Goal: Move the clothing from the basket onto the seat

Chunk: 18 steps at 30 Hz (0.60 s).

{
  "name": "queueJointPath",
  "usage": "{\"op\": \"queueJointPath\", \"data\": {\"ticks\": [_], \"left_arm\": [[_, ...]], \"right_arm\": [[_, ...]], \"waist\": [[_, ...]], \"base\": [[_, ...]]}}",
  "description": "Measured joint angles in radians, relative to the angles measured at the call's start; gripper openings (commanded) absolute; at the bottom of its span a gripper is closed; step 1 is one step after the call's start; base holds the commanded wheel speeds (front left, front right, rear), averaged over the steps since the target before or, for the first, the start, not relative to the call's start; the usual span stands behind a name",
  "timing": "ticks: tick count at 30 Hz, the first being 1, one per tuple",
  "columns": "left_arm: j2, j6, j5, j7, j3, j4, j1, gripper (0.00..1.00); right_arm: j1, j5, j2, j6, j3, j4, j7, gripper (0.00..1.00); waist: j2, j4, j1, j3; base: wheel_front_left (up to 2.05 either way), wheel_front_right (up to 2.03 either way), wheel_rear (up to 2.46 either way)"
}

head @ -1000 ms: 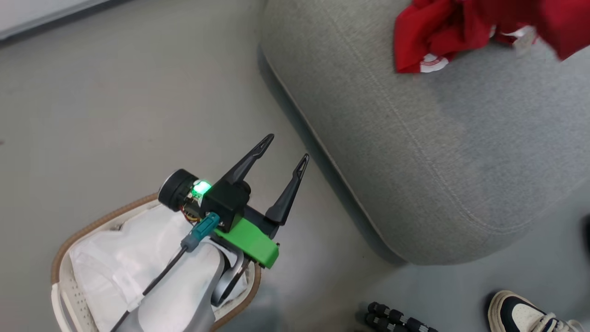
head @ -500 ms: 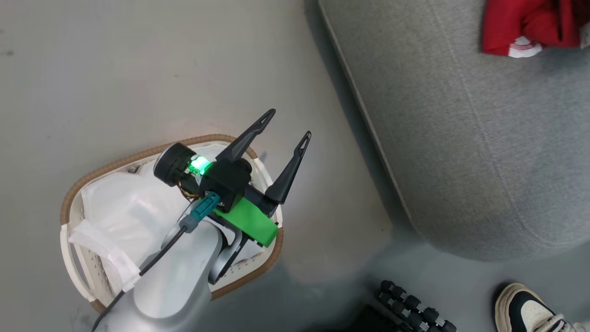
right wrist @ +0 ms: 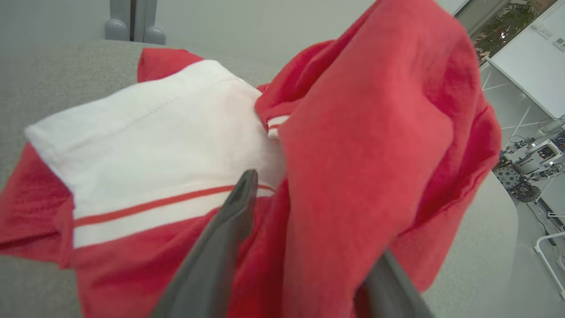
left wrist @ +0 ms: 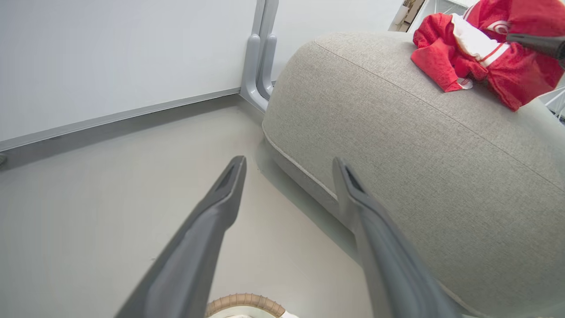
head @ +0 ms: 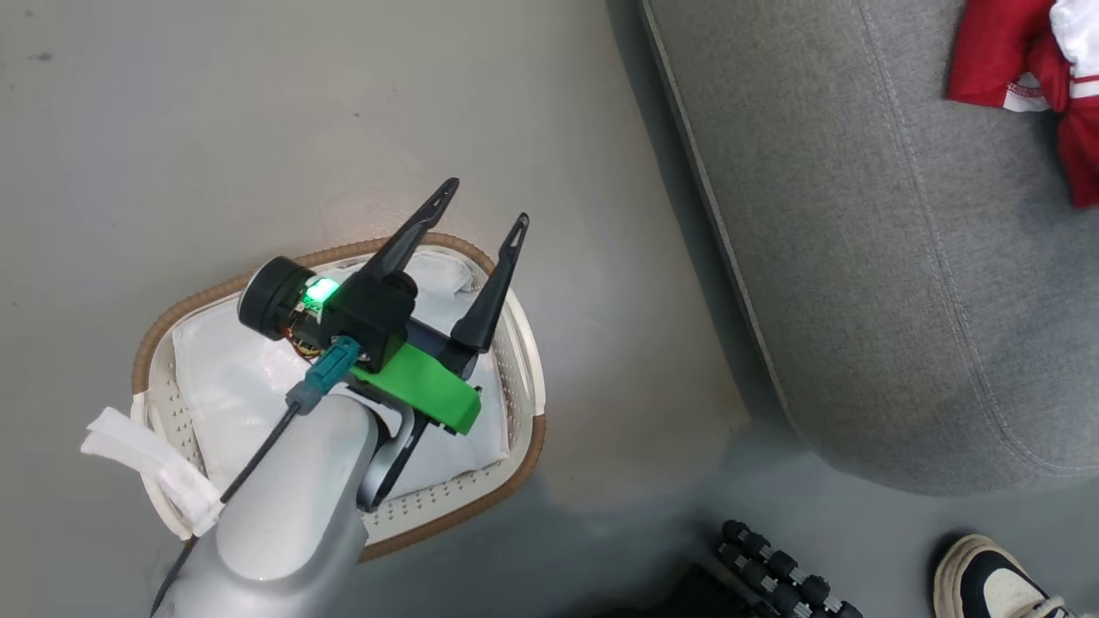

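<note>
Floor (head: 258, 103): pale grey, bare, spread beneath everything in the head view.

Seat (head: 859, 257): large grey upholstered cushion with a stitched seam and rounded edge, at the right of the head view, apart from the basket. Seen in the left wrist view (left wrist: 397, 132) beside a white wall (left wrist: 110, 57).

Basket (head: 202, 296): oval, cream and perforated with a brown woven rim, standing on the floor at lower left, lined with a white sheet (head: 223, 369); a white wrap on the left arm's cable hanging over the near rim.

Clothing (head: 996, 51): red with white panels and stripes, bunched on top of the seat at its far right; also in the left wrist view (left wrist: 441, 57) and close up in the right wrist view (right wrist: 375, 132).

Left claw (head: 486, 202): held above the basket's far rim, fingers spread wide, empty; same wide gap in its own wrist view (left wrist: 289, 161).

Right claw (right wrist: 304, 212): over the clothing on the seat, fingers (right wrist: 220, 247) parted partway, a slack red fold lying between them and draped over one; not clamped on it.

Shoe (head: 987, 584): a person's, white and dark, at lower right on the floor.

Black ribbed object (head: 773, 566): beside the shoe, at the bottom edge.
</note>
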Motion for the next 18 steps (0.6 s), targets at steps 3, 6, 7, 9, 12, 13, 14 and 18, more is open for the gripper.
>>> {"op": "queueJointPath", "data": {"ticks": [3, 6, 7, 9, 12, 13, 14, 18], "left_arm": [[-0.001, 0.0, 0.001, 0.0, 0.024, 0.0, 0.015, 1.0], [-0.004, 0.0, 0.002, 0.0, 0.033, 0.002, 0.032, 1.0], [-0.006, 0.0, 0.002, 0.0, 0.038, 0.003, 0.041, 1.0], [-0.01, 0.0, 0.003, 0.0, 0.058, 0.005, 0.06, 1.0], [-0.019, 0.0, 0.004, 0.0, 0.089, 0.008, 0.097, 1.0], [-0.021, 0.0, 0.005, 0.0, 0.098, 0.011, 0.111, 1.0], [-0.026, 0.0, 0.009, 0.0, 0.111, 0.011, 0.123, 1.0], [-0.047, 0.003, 0.02, 0.0, 0.189, -0.001, 0.164, 1.0]], "right_arm": [[0.058, 0.0, 0.012, 0.0, -0.014, -0.036, 0.0, 1.0], [0.115, 0.005, 0.021, 0.0, -0.017, -0.086, 0.0, 1.0], [0.135, 0.01, 0.027, 0.0, -0.017, -0.105, 0.0, 1.0], [0.179, 0.013, 0.039, 0.0, -0.006, -0.149, 0.0, 1.0], [0.249, 0.016, 0.072, 0.0, 0.022, -0.202, -0.001, 1.0], [0.273, 0.019, 0.083, 0.0, 0.037, -0.219, -0.001, 1.0], [0.294, 0.025, 0.091, 0.0, 0.051, -0.233, -0.001, 1.0], [0.345, 0.063, 0.117, 0.0, 0.121, -0.294, -0.001, 1.0]], "waist": [[0.0, -0.007, 0.0, -0.028], [0.0, -0.012, -0.0001, -0.061], [0.0, -0.013, -0.0001, -0.074], [0.0, -0.014, -0.0001, -0.097], [0.0, -0.015, -0.0001, -0.136], [0.0, -0.015, -0.0001, -0.151], [0.0, -0.014, -0.0002, -0.165], [0.0, -0.006, -0.0002, -0.218]], "base": [[0.0, 0.0, 0.0], [0.0, 0.0, 0.0], [0.0, 0.0, 0.0], [0.0, 0.0, 0.0], [0.0, 0.0, 0.0], [0.0, 0.0, 0.0], [0.0, 0.0, 0.0], [0.0, 0.0, 0.0]]}}
